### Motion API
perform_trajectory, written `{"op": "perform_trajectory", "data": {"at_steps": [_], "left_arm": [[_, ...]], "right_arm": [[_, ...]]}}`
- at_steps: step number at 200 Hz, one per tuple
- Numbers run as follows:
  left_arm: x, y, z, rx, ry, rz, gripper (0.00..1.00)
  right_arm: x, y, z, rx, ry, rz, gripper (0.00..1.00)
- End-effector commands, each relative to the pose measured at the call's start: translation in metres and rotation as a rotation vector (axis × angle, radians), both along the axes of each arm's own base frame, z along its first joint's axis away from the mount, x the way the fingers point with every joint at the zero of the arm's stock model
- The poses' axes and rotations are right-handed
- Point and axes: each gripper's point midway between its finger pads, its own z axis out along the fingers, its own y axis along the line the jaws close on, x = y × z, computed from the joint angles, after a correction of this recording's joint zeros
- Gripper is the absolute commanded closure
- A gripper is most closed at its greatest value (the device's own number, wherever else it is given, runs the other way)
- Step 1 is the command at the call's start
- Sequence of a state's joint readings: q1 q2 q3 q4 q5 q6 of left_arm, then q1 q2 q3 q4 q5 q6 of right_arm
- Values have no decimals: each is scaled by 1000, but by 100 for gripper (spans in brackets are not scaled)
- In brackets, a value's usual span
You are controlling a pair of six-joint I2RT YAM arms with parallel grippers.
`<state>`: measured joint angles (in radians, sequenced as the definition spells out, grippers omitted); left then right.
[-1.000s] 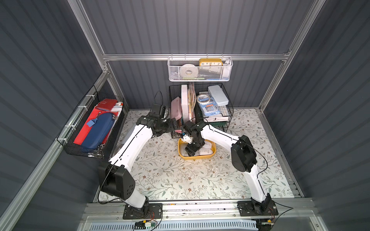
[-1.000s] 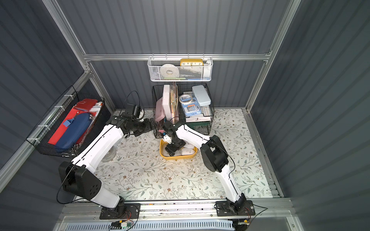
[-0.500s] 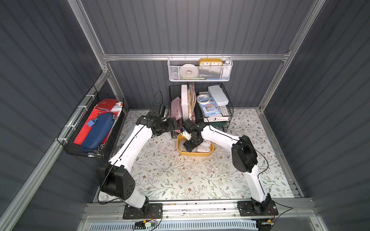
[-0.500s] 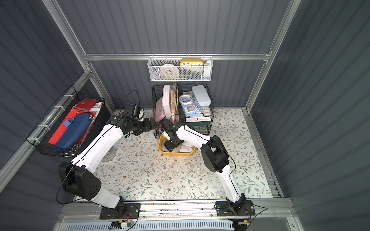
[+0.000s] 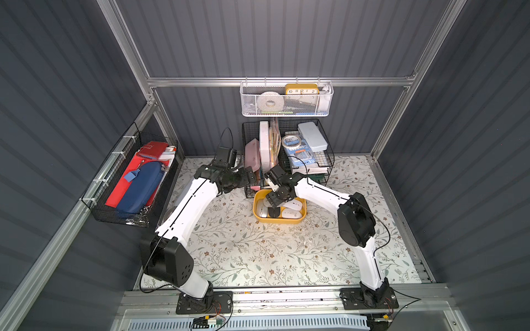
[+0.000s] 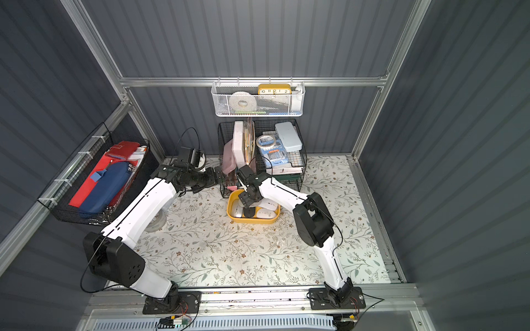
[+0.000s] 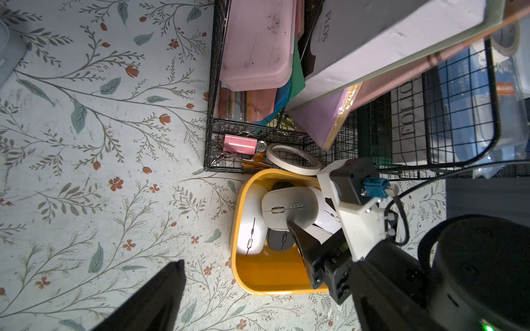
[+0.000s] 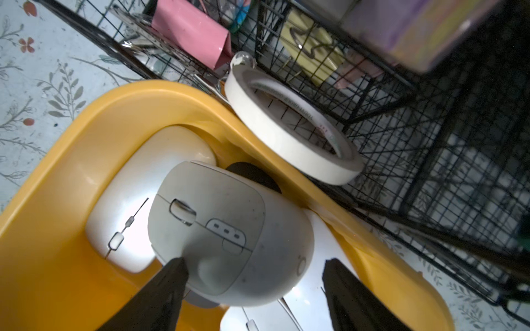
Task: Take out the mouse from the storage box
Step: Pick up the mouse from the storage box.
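The storage box (image 5: pixel 278 220) (image 6: pixel 252 220) is a mustard-yellow tub on the floral mat, right in front of a black wire basket. It holds several mice, white, grey and dark. A grey mouse (image 8: pixel 229 229) (image 7: pixel 289 207) lies on top of a white mouse (image 8: pixel 149 177). My right gripper (image 8: pixel 255 263) (image 5: pixel 272 200) reaches into the tub and is open around the grey mouse. One finger (image 8: pixel 169 280) touches its side; the opposite finger stands apart from it. My left gripper (image 5: pixel 250 176) hovers left of the tub by the basket, open and empty; both fingers show in the left wrist view.
The black wire basket (image 5: pixel 286 160) holds boxes, folders and tape, and a tape roll (image 8: pixel 286 126) leans against the tub's far rim. A white mesh basket (image 5: pixel 286 100) hangs on the back wall. A side basket (image 5: pixel 134 183) with red and blue cases hangs on the left wall.
The tub has slid a little toward the wire basket, and the right gripper went with it. The right jaws have widened around the grey mouse. The left arm has barely moved.
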<state>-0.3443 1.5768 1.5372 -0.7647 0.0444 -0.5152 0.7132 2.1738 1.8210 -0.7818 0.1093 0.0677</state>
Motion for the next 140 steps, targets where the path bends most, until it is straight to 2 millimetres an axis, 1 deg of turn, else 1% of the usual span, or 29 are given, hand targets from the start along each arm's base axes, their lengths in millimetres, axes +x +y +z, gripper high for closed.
{"op": "perform_trajectory", "data": {"at_steps": [1,27,43,60,75,90,96,105,117,140], "left_arm": [[0,1,19,-6,-53,-19,5],[1,-1,20,-9,-56,-27,5],[2,-1,21,-9,-60,-28,5],[1,-2,24,-13,-67,-32,5],[0,-1,26,-13,-70,-32,5],[-1,-1,28,-17,-77,-36,5],[-1,-2,28,-20,-79,-37,5],[-1,-2,28,-20,-79,-36,5],[-1,-2,28,-21,-79,-38,5],[0,-3,29,-26,-82,-41,5]], "right_arm": [[-4,10,-9,86,69,39,19],[-9,21,-3,206,127,61,19],[-12,24,-2,243,138,86,19],[-11,16,-8,214,138,100,18],[-7,4,-16,185,135,109,18],[-6,-2,-22,218,160,127,17],[-11,3,-20,268,193,145,17],[-13,6,-20,304,212,149,17],[-19,15,-17,347,239,171,18],[-36,28,-13,355,268,209,19]]}}
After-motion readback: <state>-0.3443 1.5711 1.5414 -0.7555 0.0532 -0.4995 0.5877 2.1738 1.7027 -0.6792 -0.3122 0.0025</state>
